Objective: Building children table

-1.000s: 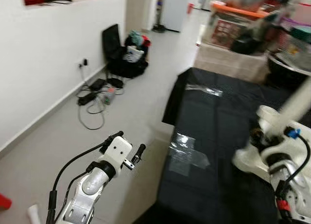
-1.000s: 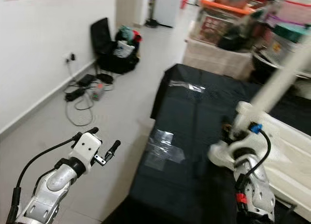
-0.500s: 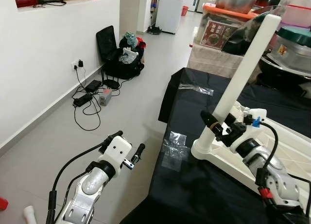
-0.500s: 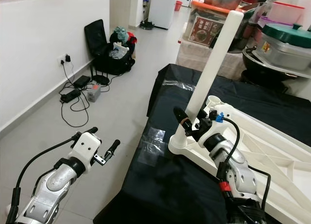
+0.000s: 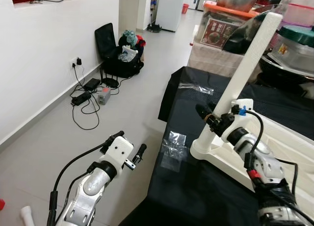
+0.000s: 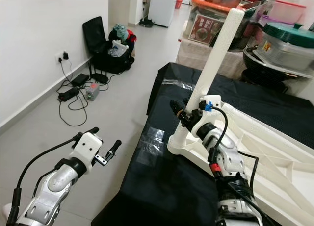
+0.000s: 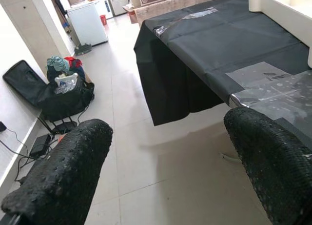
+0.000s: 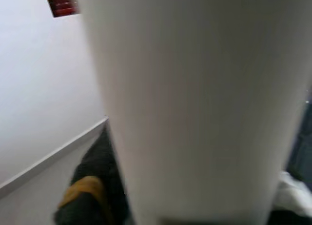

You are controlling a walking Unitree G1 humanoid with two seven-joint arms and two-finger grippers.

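Note:
A white children's table point(image 5: 294, 142) lies upside down on a black-covered table point(image 5: 196, 187). One white round leg point(image 5: 248, 64) stands tilted in its near corner socket point(image 5: 206, 147). My right gripper point(image 5: 216, 120) is shut on this leg just above the socket, with one black finger point(image 5: 202, 112) showing to the left of the leg. In the right wrist view the leg point(image 8: 195, 103) is very close to the camera, with a finger point(image 8: 92, 195) beside it. My left gripper point(image 5: 128, 147) hangs open over the floor left of the table, nothing between its fingers point(image 7: 63, 176).
Clear tape patches point(image 5: 172, 143) lie on the black cloth near its left edge. Cables and a power strip point(image 5: 86, 96) run along the white wall; a black bag with clothes point(image 5: 120, 59) stands further back. Boxes and pots point(image 5: 225, 20) crowd the far side.
The head view swung and went from blurred to sharp. My right gripper stays closed on the leg near its base. The left arm has not moved.

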